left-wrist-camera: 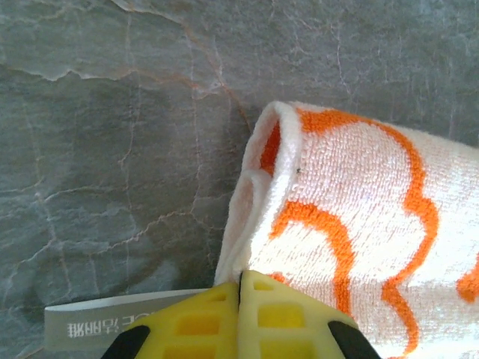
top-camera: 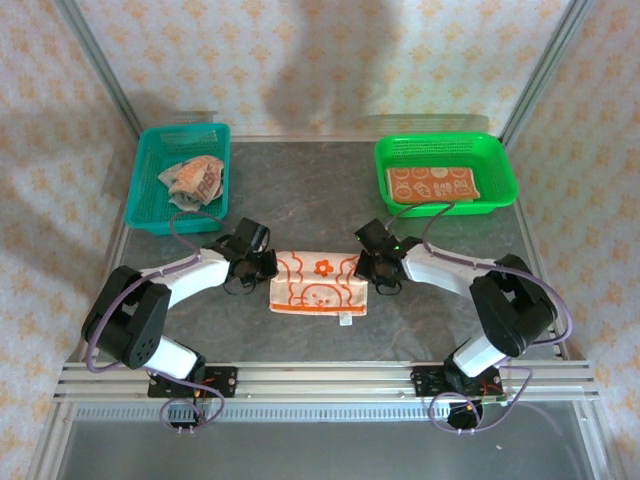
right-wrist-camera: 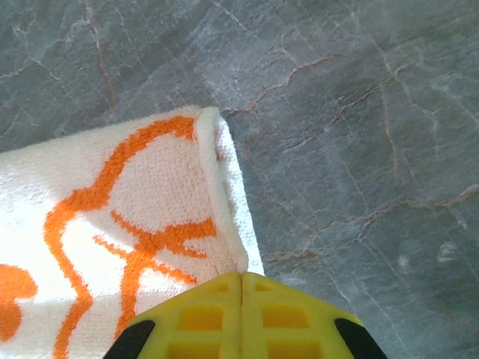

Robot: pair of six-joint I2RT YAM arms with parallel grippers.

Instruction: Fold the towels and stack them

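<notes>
A cream towel (top-camera: 318,283) with orange print lies folded in half on the table centre. My left gripper (top-camera: 262,262) is shut on its left edge (left-wrist-camera: 241,278), the yellow fingers (left-wrist-camera: 202,321) pressed together over the hem. On the right edge (right-wrist-camera: 241,275), my right gripper (top-camera: 372,266) is shut the same way. A crumpled towel (top-camera: 192,183) lies in the teal basket (top-camera: 180,178). A folded orange towel (top-camera: 432,184) sits flat in the green basket (top-camera: 446,172).
Grey stone-pattern table (top-camera: 300,200) spans between the two baskets at the back. A grey care label (left-wrist-camera: 97,327) pokes out beside the left fingers, and another small tag (top-camera: 345,320) hangs at the towel's near edge. Metal rails (top-camera: 320,380) run along the front.
</notes>
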